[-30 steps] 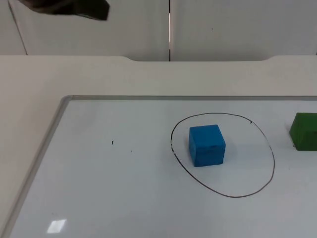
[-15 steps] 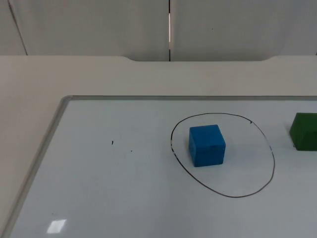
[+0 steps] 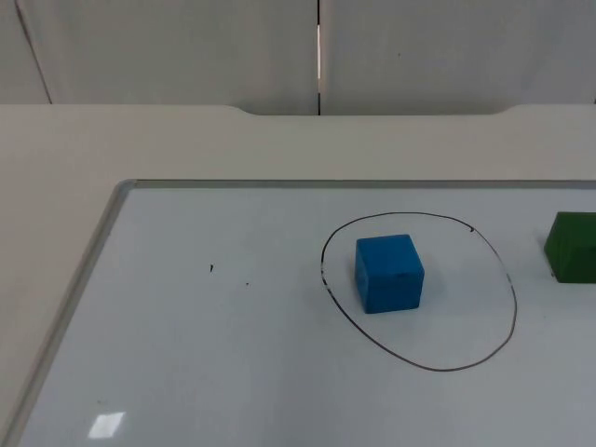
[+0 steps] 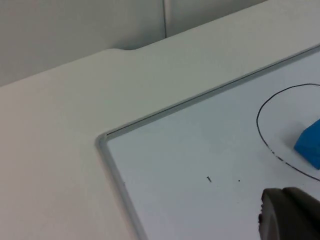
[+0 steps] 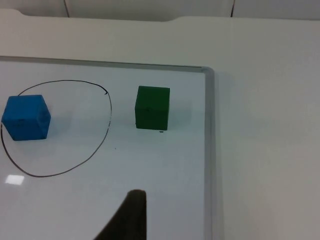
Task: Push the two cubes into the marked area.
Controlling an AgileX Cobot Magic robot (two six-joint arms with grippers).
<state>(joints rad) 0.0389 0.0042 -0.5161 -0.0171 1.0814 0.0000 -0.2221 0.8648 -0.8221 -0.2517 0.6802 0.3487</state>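
A blue cube [image 3: 389, 273] stands on the whiteboard inside the hand-drawn black oval [image 3: 515, 307], in its left half. A green cube [image 3: 573, 247] sits outside the oval, to its right, at the picture's right edge. In the left wrist view, my left gripper [image 4: 287, 215] hovers above the board, short of the oval line [image 4: 260, 130] and well back from the blue cube [image 4: 310, 145]. In the right wrist view, my right gripper [image 5: 127, 217] is held above the board, nearer than the green cube [image 5: 152, 107]. The blue cube [image 5: 26, 117] lies beyond to its left.
The whiteboard has a raised grey frame [image 3: 102, 242] whose left corner [image 4: 102, 141] and right edge [image 5: 209, 150] border the white table. Two small black marks [image 3: 211, 269] dot the board left of the oval. The grey partition wall [image 3: 186, 47] closes the back.
The dark piece of the left arm at the upper left one second ago has left the top view. Both cubes stay where they were.
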